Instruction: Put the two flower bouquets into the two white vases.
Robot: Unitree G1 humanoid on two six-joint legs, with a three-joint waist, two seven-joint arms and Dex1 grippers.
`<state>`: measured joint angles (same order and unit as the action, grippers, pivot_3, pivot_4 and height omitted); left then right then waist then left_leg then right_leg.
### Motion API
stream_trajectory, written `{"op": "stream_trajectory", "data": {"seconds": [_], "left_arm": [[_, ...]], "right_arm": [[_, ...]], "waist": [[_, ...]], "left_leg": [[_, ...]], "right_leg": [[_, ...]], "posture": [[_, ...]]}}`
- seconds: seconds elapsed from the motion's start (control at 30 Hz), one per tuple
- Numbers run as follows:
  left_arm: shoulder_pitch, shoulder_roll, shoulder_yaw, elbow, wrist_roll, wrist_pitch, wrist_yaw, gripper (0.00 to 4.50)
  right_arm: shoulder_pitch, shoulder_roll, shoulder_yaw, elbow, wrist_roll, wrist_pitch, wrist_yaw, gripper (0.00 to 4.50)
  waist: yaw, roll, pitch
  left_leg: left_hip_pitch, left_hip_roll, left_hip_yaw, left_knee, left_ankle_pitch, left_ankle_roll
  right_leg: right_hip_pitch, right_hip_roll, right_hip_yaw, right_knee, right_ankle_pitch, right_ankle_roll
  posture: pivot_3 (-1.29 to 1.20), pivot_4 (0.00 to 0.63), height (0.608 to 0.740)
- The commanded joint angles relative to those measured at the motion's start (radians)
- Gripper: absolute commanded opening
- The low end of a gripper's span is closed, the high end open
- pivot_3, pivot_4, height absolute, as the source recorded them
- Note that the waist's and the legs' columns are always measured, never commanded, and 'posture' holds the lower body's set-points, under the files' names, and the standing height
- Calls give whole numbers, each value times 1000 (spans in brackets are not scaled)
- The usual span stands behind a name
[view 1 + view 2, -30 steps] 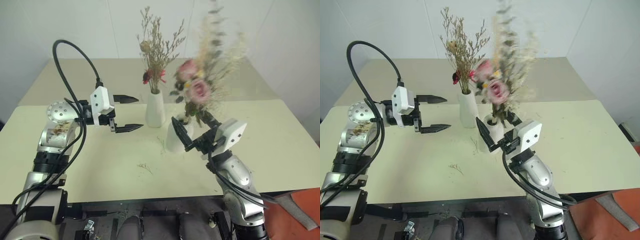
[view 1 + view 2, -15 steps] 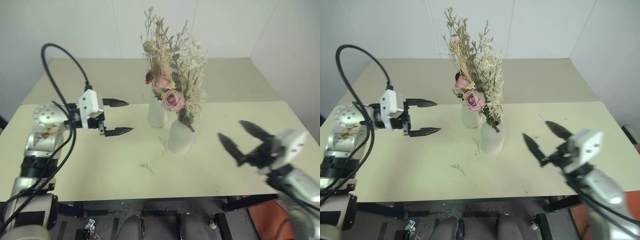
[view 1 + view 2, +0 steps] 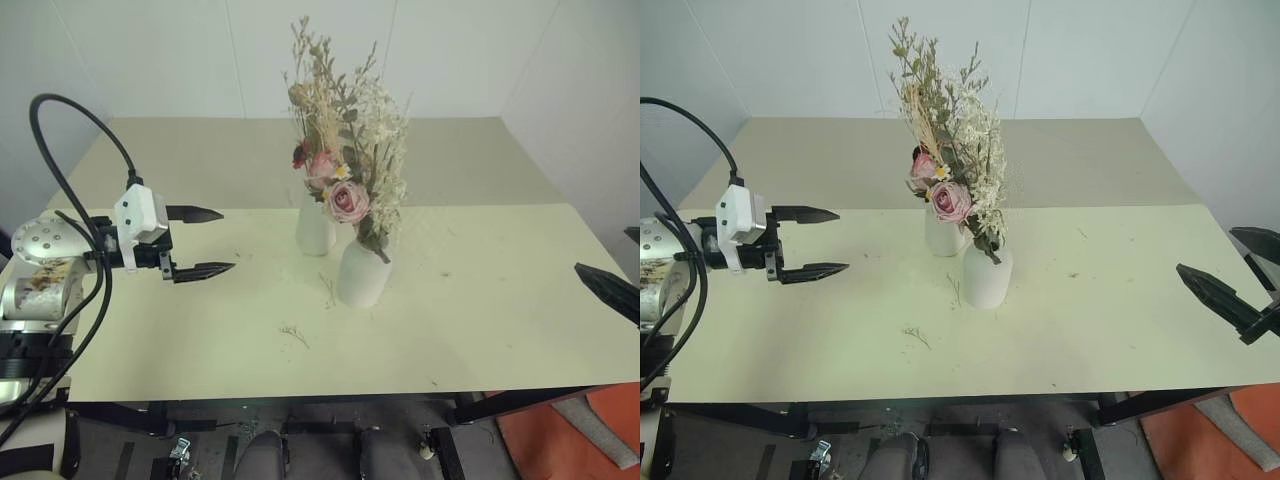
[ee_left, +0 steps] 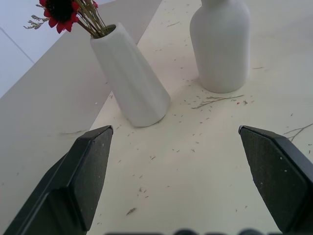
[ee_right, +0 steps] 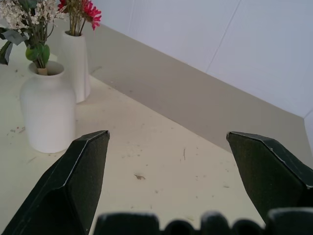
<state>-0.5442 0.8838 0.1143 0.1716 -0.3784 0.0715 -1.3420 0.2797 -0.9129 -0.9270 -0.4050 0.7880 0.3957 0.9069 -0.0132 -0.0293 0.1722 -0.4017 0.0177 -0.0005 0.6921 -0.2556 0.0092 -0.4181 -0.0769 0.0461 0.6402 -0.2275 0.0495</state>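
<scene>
Both bouquets stand in their vases at centre frame: the roses (image 3: pixel 347 198) in the round vase (image 3: pixel 362 274), the dried sprigs (image 3: pixel 312 90) in the slim vase (image 3: pixel 314 227) just behind it. The left gripper (image 3: pixel 203 241) hangs at the left, jaws wide and empty. The right gripper (image 3: pixel 1230 275) sits at the right edge, also wide and empty.

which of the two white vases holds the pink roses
The shorter, rounded vase, nearer the table's front edge, holds the pink rose bouquet. The tall slim vase behind it holds the tan sprigs.
</scene>
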Motion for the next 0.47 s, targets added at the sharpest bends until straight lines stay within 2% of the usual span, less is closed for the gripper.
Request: {"op": "stream_trajectory", "data": {"seconds": [0.03, 0.47], "left_arm": [[-22, 11, 8, -18, -13, 11, -7, 4500], [-114, 5, -45, 64, 15, -5, -71, 4500]], "right_arm": [[-8, -8, -28, -45, -10, -2, -1, 4494], [47, 28, -79, -120, -15, 18, 0, 4494]], "waist": [[0, 0, 0], [1, 0, 0]], "left_leg": [[0, 0, 0, 0, 0, 0], [-1, 0, 0, 0, 0, 0]], "right_leg": [[0, 0, 0, 0, 0, 0], [0, 0, 0, 0, 0, 0]], "posture": [[0, 150, 740], [0, 150, 740]]}}
